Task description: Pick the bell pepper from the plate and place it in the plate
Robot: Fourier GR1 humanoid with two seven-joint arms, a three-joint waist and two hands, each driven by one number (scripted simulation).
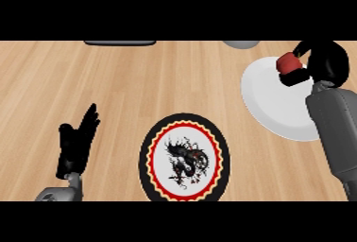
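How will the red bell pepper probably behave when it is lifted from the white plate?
The bell pepper looks small and rounded, so it is probably light and may roll if released on the white plate. The right robot hand curls around it, suggesting it is fairly stiff.

Right hand (322,60) curls round the red bell pepper (289,62) over the white plate (268,101).

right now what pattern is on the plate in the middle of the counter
The middle plate is white with a black dragon-like figure, ringed by red, yellow and black bands; head view.
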